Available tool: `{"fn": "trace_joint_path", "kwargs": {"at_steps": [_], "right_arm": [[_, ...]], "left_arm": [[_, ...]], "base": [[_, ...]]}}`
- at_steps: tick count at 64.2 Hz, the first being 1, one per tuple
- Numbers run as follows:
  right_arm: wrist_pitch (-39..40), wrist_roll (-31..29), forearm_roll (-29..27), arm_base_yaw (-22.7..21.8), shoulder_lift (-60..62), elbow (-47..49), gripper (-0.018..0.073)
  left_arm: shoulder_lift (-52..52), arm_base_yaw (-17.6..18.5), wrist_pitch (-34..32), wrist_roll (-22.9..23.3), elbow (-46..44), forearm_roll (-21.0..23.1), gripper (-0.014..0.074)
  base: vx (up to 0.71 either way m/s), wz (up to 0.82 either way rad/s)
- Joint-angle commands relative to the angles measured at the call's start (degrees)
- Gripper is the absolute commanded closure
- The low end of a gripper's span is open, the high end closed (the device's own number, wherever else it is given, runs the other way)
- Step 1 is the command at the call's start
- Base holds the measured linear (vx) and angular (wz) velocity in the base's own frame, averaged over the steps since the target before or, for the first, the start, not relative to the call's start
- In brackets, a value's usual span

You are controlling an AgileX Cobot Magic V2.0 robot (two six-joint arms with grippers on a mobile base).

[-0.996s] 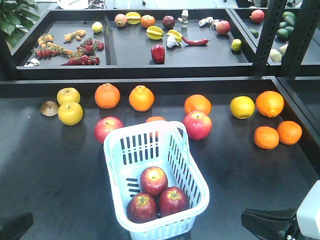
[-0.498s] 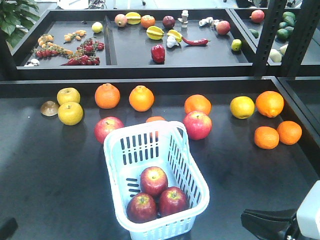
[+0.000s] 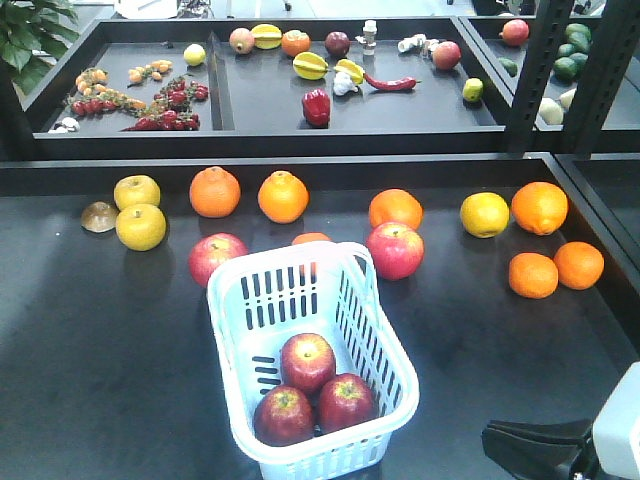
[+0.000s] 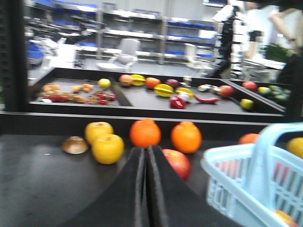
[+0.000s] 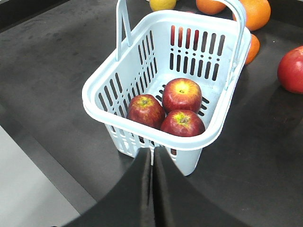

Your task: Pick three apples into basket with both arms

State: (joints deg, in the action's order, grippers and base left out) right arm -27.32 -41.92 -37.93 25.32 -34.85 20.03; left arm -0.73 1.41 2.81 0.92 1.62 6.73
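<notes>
Three dark red apples lie together on the floor of the pale blue basket (image 3: 285, 262): one (image 3: 307, 360) at the back, two (image 3: 284, 415) (image 3: 346, 402) in front. The right wrist view looks down on the same apples (image 5: 182, 94) (image 5: 145, 110) (image 5: 182, 124) in the basket (image 5: 189, 19). My right gripper (image 5: 152, 150) is shut and empty, just outside the basket's near wall. My left gripper (image 4: 145, 149) is also shut and empty, low over the table left of the basket (image 4: 227, 172). In the front view only part of the right arm (image 3: 540, 448) shows.
Two lighter red apples (image 3: 217, 258) (image 3: 395, 250) lie beside the basket's far end. Oranges (image 3: 215, 191) (image 3: 283, 196) (image 3: 539, 207), yellow fruits (image 3: 140, 226) (image 3: 484, 214) and a brown lump (image 3: 99, 216) spread across the table behind. A raised black tray (image 3: 220, 95) of mixed produce stands at the back.
The dark part of my left arm at the front view's lower left corner has slid out of the frame. The basket, apples and right arm have not moved.
</notes>
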Motion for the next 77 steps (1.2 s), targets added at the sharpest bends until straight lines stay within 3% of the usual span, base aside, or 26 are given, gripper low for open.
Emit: {"fn": "trace_joint_path", "kwargs": {"at_steps": [1, 77], "right_arm": [[2.42, -0.45, -1.15, -0.21, 0.0, 1.5, 0.0564], [2.19, -0.45, -1.15, -0.21, 0.0, 1.5, 0.0564]], "left_arm": [[-0.84, -1.82, -4.48, 0.07, -1.4, -0.07, 0.0602], [-0.79, -2.18, -4.62, 0.08, -1.45, -0.46, 0.0602]], "base": [[0.0, 0.0], [0.0, 0.0]]}}
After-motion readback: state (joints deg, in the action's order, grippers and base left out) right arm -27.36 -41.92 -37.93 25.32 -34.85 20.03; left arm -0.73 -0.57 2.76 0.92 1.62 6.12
